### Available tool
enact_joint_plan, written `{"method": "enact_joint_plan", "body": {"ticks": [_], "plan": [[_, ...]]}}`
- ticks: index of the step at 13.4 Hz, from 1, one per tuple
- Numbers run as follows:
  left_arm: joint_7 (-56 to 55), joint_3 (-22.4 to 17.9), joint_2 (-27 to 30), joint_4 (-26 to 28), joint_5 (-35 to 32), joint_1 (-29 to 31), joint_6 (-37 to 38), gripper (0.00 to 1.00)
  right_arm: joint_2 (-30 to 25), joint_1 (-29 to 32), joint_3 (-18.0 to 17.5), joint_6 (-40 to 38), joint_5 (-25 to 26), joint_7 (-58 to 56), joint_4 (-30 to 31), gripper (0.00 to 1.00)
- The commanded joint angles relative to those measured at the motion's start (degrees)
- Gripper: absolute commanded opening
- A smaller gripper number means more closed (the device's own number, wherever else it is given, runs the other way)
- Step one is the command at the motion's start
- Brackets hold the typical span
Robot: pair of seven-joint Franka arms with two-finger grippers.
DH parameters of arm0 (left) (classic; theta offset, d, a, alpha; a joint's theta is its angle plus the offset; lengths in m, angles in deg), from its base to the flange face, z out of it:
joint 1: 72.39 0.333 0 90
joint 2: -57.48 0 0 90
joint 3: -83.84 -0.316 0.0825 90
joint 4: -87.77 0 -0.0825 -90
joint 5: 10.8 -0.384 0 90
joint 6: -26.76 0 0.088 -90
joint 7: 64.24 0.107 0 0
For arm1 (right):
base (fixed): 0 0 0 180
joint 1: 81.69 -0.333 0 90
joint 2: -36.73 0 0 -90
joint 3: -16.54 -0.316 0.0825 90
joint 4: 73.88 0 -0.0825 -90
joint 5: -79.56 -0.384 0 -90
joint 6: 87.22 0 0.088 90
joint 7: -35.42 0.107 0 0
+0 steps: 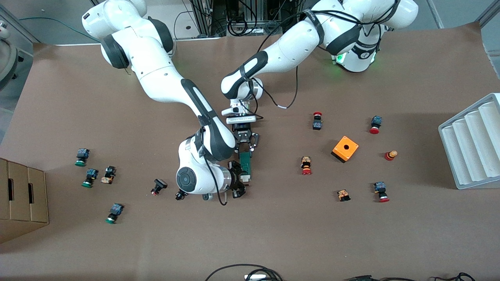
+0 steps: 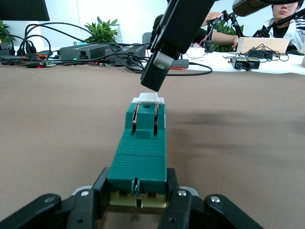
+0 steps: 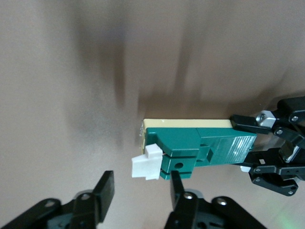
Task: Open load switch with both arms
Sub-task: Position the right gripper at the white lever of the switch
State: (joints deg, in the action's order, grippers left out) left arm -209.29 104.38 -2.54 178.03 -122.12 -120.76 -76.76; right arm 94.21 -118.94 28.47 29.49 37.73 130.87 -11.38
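The narrow dark-green rectangular load switch [image 1: 246,162] lies mid-table on the brown table [image 1: 273,234]. The left pincer [image 1: 247,147] pinches its 12 o'clock end. The right pincer [image 3: 141,190], fingers spread, straddles the small white lever [image 3: 145,167] at 6 o'clock.
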Motion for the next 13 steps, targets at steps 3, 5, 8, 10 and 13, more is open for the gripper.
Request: {"method": "enact_joint_plan", "body": {"ticks": [3,5,8,10,13], "plan": [[0.37,-0.41,-1.06,-1.58,0.23,-0.41,-0.10,0.49,-1.06,0.33,0.46,-0.87,-1.50,-0.08,-1.41,1.00],[0.29,-0.41,-1.15,-1.58,0.23,-0.41,-0.10,0.49,-0.89,0.16,0.54,-0.52,-1.50,-0.26,-1.41,1.00],[0.20,-0.41,-1.14,-1.58,0.31,-0.41,-0.10,0.50,-0.80,-0.46,0.63,0.97,-1.15,-0.08,-1.24,1.00],[0.20,-0.41,-1.14,-1.49,0.32,-0.41,-0.10,0.51,-0.36,0.15,0.55,2.64,-1.32,-0.52,-0.19,1.00],[0.11,-0.41,-1.06,-1.49,0.23,-0.41,-0.10,0.51,0.26,0.16,0.37,4.49,-1.41,-0.70,-0.18,1.00]]}}
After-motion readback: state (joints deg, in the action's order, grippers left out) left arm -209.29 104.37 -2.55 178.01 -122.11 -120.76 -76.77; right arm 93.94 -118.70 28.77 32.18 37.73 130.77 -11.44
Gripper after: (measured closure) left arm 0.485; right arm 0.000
